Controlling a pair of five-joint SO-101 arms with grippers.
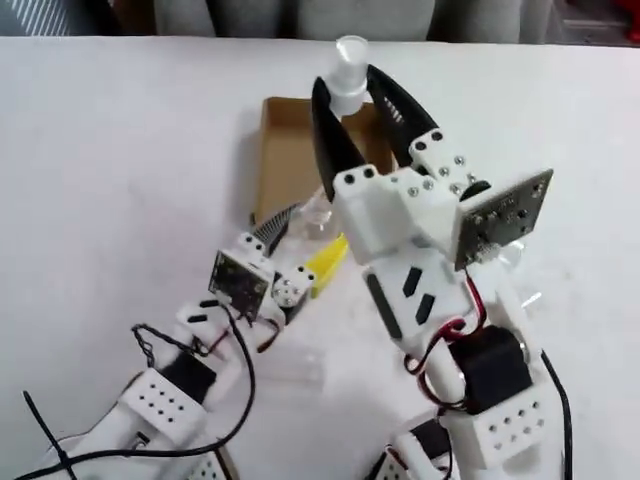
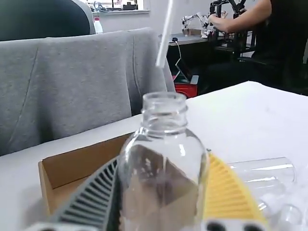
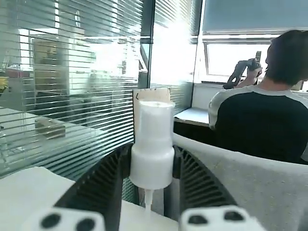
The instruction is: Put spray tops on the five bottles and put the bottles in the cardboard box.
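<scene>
Bottle [image 2: 163, 159]: clear, uncapped, upright, just beside box [image 1: 285, 150]
Left gripper [image 2: 161, 199]: fingers clamped on bottle
Spray top [image 3: 153, 144]: held high, tube tip above bottle neck
Right gripper [image 3: 152, 166]: fingers pinching spray top
Spare bottles [image 2: 262, 171]: lying on table [image 1: 120, 150]

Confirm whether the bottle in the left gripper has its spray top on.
No, the bottle shows an open, bare threaded neck.
</scene>
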